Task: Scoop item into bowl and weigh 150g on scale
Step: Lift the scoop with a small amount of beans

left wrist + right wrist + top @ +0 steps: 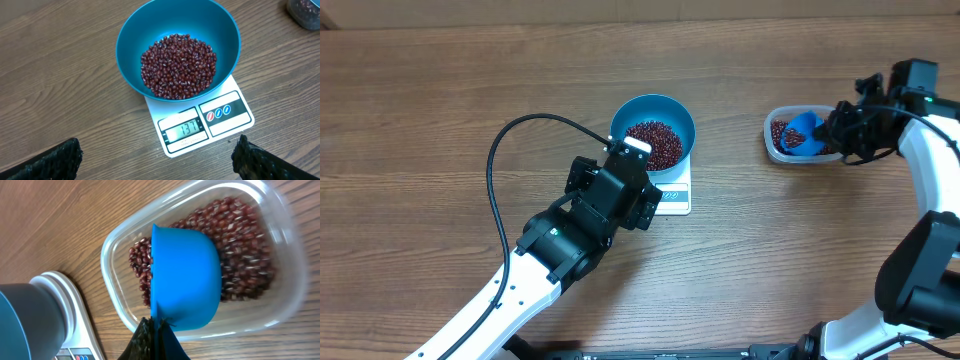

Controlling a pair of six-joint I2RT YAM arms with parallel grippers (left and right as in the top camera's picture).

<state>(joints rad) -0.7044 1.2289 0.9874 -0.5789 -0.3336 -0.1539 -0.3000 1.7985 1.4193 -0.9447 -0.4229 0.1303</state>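
The blue bowl (621, 117) (150, 30) stands on the white scale (676, 199) (225, 117), whose display reads 137. A heap of red-brown beans (655, 143) (179, 65) lies in the bowl. My left gripper (616, 190) (157, 160) is open and empty, hovering over the table just in front of the scale. At the right, my right gripper (827, 135) (156, 330) is shut on the handle of a small blue scoop (805, 132) (185, 275). The scoop is tipped on its side inside a clear plastic tub (773, 143) (112, 265) among more beans (242, 255).
A black cable (498, 160) loops over the table left of the left arm. The tub's corner (305, 10) shows at the top right of the left wrist view. The scale's edge (80, 325) lies close left of the tub in the right wrist view.
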